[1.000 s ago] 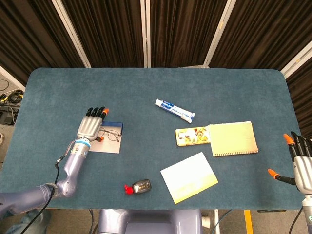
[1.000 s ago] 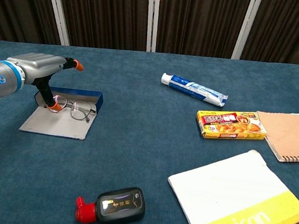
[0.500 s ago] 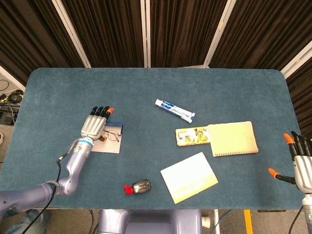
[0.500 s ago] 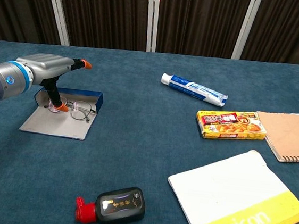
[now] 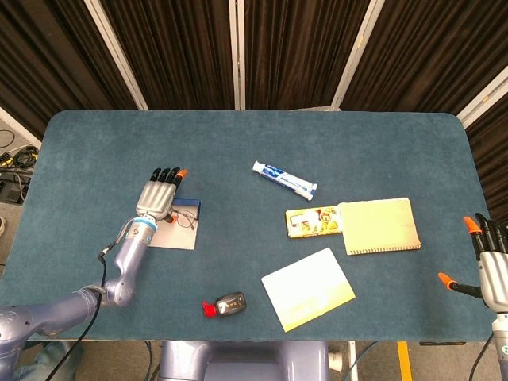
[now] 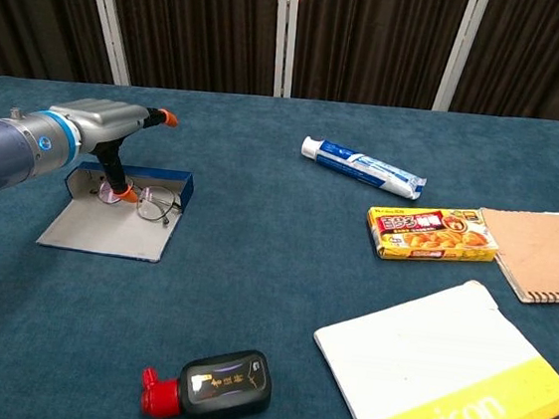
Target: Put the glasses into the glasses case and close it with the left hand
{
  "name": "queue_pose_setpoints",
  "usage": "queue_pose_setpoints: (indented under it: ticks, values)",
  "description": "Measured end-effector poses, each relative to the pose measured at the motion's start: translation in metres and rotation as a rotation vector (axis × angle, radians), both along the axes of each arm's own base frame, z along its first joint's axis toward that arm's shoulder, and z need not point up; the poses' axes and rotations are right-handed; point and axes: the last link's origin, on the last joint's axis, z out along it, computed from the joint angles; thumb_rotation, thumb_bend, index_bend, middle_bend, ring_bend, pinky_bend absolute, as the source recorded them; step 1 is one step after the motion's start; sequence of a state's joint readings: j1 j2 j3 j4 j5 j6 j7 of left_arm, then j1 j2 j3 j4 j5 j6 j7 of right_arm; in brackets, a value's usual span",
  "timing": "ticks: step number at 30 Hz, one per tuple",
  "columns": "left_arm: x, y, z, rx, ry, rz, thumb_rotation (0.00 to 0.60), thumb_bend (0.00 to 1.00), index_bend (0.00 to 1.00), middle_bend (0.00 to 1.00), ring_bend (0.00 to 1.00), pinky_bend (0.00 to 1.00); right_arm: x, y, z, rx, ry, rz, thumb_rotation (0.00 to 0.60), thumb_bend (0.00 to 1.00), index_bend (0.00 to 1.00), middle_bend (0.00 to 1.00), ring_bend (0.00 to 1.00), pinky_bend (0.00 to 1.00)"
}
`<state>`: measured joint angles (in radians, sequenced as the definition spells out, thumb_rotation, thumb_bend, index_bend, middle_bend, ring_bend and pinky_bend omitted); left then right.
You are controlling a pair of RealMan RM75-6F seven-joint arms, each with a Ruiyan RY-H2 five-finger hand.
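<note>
Thin wire-framed glasses [image 6: 153,203] lie on the open, flat case [image 6: 108,227], a grey panel with a raised blue wall along its far edge, near the left side of a blue desk [image 5: 238,143]. The glasses sit at the far right part of the case, close to the blue wall, one lens reaching toward the case's right edge. The left hand [image 6: 98,125] hovers palm-down over the case, its fingers [image 5: 168,175] stretched forward and held together, and its orange-tipped thumb pointing down to the middle of the glasses; whether it touches them cannot be told. It grips nothing. The right hand [image 5: 490,274] shows only at the desk's far right edge in the head view, fingers spread and empty. To the right of the case, well apart, lie a toothpaste tube [image 6: 364,166], a yellow food box [image 6: 432,233] touching a tan notebook [image 6: 547,253], and a white and yellow book [image 6: 447,372]. A small black bottle [image 6: 211,385] with a red cap lies near the front edge.
</note>
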<state>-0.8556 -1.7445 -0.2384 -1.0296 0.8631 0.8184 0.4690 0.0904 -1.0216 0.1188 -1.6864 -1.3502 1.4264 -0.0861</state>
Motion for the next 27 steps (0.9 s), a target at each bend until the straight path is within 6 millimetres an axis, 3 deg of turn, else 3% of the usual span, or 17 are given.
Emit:
queue_pose_setpoints:
  ticks: [15, 27]
  values:
    - [-0.005, 0.019, 0.002, 0.025, -0.012, 0.033, 0.600, 0.19, 0.00, 0.00, 0.00, 0.00, -0.003, -0.004, -0.004, 0.003, 0.012, -0.021, 0.600, 0.00, 0.00, 0.00, 0.00, 0.00]
    - [-0.003, 0.000, 0.019, 0.005, -0.052, -0.025, 0.600, 0.18, 0.00, 0.00, 0.00, 0.00, 0.001, -0.003, -0.003, 0.004, 0.004, -0.007, 0.600, 0.00, 0.00, 0.00, 0.00, 0.00]
